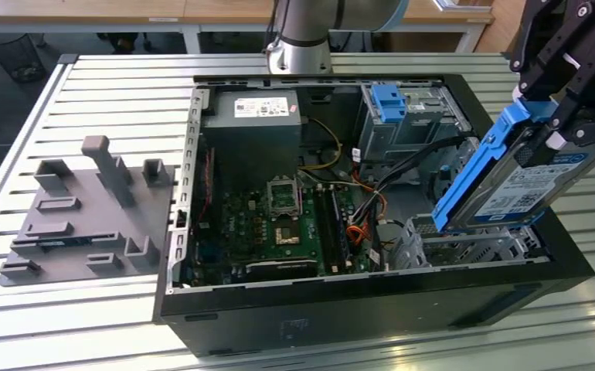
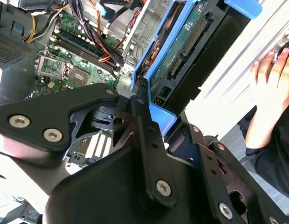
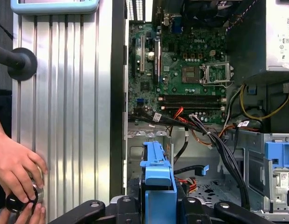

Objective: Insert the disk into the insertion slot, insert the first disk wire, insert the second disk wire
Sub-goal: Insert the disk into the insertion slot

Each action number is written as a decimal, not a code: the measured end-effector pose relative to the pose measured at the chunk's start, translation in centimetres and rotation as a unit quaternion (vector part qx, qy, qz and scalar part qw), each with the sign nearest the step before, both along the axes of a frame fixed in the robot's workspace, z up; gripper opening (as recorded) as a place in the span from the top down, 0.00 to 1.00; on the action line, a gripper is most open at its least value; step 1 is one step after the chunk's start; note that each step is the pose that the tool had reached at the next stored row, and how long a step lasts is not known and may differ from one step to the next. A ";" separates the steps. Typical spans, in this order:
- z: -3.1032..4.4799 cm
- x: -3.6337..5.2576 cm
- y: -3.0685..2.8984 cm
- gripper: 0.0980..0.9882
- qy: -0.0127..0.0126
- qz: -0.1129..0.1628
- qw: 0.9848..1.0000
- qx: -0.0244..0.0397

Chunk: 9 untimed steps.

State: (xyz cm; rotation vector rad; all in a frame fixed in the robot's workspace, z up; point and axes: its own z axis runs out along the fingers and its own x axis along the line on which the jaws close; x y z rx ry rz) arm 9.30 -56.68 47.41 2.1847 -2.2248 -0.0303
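A ribbed aluminium worktop [image 1: 102, 85] carries the open black computer case [image 1: 380, 317]. Nearest me sits the perforated grey sheet-metal insertion slot [image 1: 478, 246]. Just above it the disk [image 1: 519, 189] hangs tilted, blue-framed and white-labelled. My black pincer [image 1: 555, 116] angles down from above, clamped tight on the disk's upper end.

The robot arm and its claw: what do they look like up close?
The arm is a smooth silver-grey tube with a darker ring where it meets its base. The gripper is matte black, built from flat, angular links hinged together. Round silver screws fasten the links, seen close in the second wrist view.
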 end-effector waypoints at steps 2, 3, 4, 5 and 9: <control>-0.15 0.00 0.08 0.70 0.000 0.000 1.000 0.000; -0.22 0.00 0.12 0.70 0.000 0.000 1.000 0.000; -0.29 0.00 0.16 0.70 0.000 0.000 1.000 0.000; -0.36 0.00 0.18 0.70 0.000 0.000 1.000 0.000; -0.62 0.00 0.30 0.70 0.000 0.000 1.000 0.000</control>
